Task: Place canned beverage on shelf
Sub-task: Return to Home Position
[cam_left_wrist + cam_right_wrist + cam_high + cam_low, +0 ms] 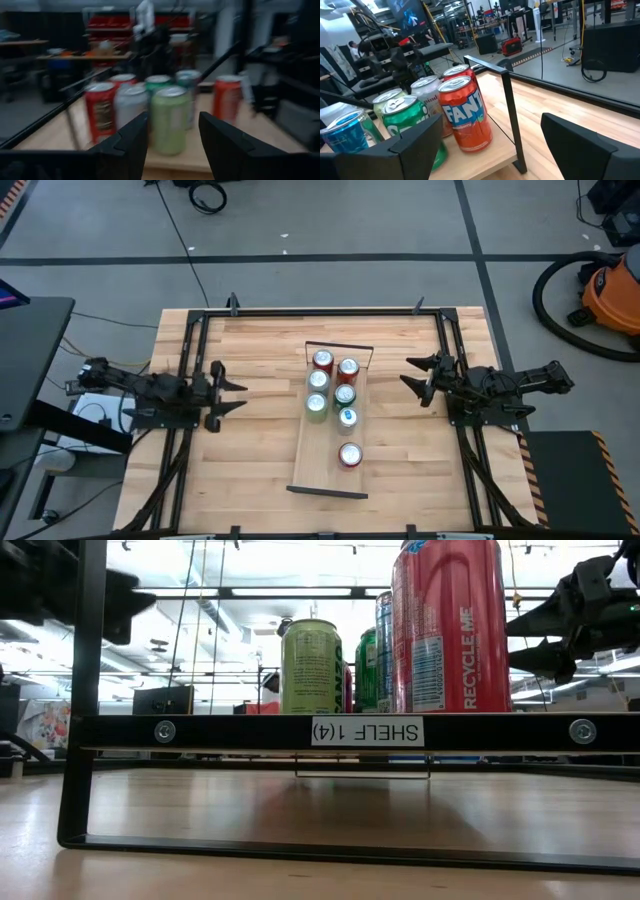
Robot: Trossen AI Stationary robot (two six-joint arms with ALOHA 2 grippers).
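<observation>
Across centre frame, the left gripper (240, 395) and right gripper (407, 371) are hanging spread and empty, flanking the top-to-bottom shelf (325, 465) of cans (345, 394)

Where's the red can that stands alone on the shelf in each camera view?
High view: red can, alone on the shelf, below centre.
Low view: red can largest, right of centre.
Left wrist view: red can apart, at right.
Right wrist view: not in it.
Shared landmark: the light green can.
</observation>
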